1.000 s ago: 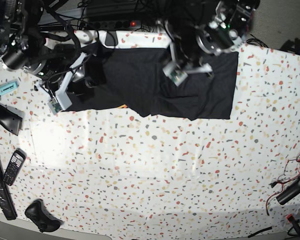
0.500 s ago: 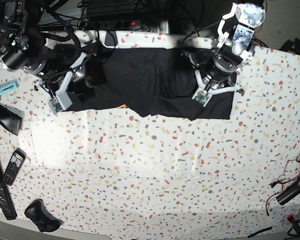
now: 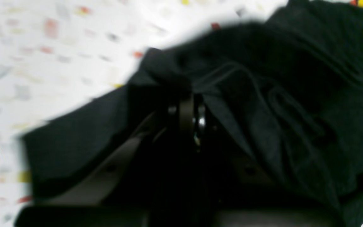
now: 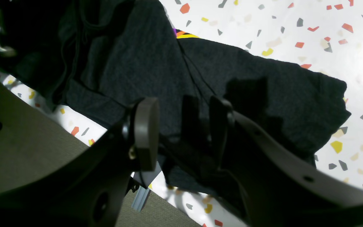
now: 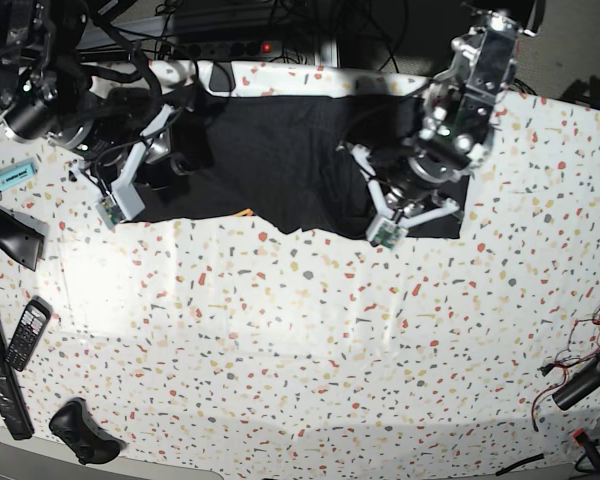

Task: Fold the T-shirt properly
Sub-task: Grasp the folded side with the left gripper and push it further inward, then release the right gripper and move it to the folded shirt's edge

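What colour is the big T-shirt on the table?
The T-shirt is black, clearest in the base view; a bit of rainbow print peeks out in the right wrist view.

Two black robot arms with silver joint housings and loose black cables. The right gripper [image 4: 181,132] has matte black fingers with small round holes and one round disc pad. White camera brackets sit beside the left gripper [image 5: 412,205].

The left arm's black gripper [image 3: 186,94] has its jaws pressed together, pinching a fold of the black fabric T-shirt [image 3: 279,104]; in the base view this arm [image 5: 450,130] reaches down from the upper right, wrist angled toward the middle. The right arm's black gripper [image 4: 181,132] holds its jaws spread, one round pad [image 4: 145,132] showing, high above the table at the upper left.
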Motion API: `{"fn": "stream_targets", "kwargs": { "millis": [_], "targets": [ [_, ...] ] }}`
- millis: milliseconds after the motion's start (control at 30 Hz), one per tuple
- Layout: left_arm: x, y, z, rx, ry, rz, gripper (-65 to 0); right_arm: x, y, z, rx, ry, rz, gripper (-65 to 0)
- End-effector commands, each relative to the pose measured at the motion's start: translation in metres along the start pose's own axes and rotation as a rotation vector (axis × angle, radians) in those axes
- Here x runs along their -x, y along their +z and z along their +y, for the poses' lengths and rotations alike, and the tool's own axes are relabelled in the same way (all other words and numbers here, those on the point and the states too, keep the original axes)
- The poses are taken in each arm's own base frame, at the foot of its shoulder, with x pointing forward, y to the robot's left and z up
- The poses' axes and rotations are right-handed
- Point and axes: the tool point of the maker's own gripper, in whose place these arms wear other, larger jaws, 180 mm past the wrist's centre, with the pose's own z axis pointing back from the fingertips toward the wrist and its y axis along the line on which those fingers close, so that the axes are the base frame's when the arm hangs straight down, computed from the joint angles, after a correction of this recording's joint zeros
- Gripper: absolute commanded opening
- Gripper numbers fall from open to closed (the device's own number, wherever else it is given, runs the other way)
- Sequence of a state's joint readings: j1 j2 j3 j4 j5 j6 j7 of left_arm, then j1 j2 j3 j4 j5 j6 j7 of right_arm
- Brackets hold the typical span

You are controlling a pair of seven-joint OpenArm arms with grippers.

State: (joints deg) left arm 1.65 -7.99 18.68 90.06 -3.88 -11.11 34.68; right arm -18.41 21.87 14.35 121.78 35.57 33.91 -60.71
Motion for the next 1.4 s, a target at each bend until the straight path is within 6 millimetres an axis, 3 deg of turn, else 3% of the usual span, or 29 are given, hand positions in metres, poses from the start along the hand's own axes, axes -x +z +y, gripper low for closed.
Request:
{"fn": "stream_targets", "kwargs": {
  "millis": [0, 100, 300, 500, 567, 667, 800, 900, 1000, 1067, 1167, 1367],
  "targets": [
    [-0.020, -0.004, -0.003, 0.009, -0.002, -0.054, -65.0, -0.011, 0.004, -0.001, 0.003, 0.020, -0.040, -39.6],
    [-0.035, -0.015, -0.021, 0.050, -0.012, -0.067, -65.0, -0.011, 0.004, -0.001, 0.003, 0.020, -0.040, -39.6],
    [-0.081, -0.019, -0.054, 0.118, -0.062, -0.152, -65.0, -0.011, 0.004, -0.001, 0.003, 0.020, -0.040, -39.6],
    [-0.086, -0.019, -0.070, 0.147, -0.084, -0.164, -65.0, -0.010, 0.004, -0.001, 0.004, 0.021, -0.032, -39.6],
    [-0.085, -0.019, -0.060, 0.102, -0.120, -0.156, -65.0, -0.010, 0.004, -0.001, 0.006, 0.021, -0.031, -39.6],
    [-0.088, -0.013, -0.029, 0.005, -0.089, -0.172, -65.0, -0.003, 0.004, -0.011, 0.055, -0.023, 0.003, -39.5],
    [-0.101, 0.013, 0.014, -0.040, -0.015, -0.244, -65.0, 0.008, 0.000, -0.028, 0.107, -0.050, 0.022, -39.5],
    [-0.092, 0.028, 0.045, -0.069, 0.023, -0.223, -65.0, 0.007, 0.000, -0.045, 0.134, -0.084, 0.006, -39.5],
    [-0.068, 0.036, 0.074, -0.113, 0.050, -0.148, -43.7, 0.009, 0.004, -0.066, 0.178, -0.120, 0.019, -39.5],
    [-0.055, 0.042, 0.088, -0.127, 0.075, -0.126, -36.2, 0.016, 0.005, -0.078, 0.191, -0.167, 0.025, -39.5],
    [-0.037, 0.049, 0.102, -0.148, 0.090, -0.100, -35.5, 0.034, 0.012, -0.089, 0.160, -0.243, 0.078, -39.5],
    [-0.015, 0.057, 0.110, -0.164, 0.121, -0.084, -35.5, 0.062, 0.033, -0.135, 0.199, -0.329, 0.146, -39.5]
  ]
}}
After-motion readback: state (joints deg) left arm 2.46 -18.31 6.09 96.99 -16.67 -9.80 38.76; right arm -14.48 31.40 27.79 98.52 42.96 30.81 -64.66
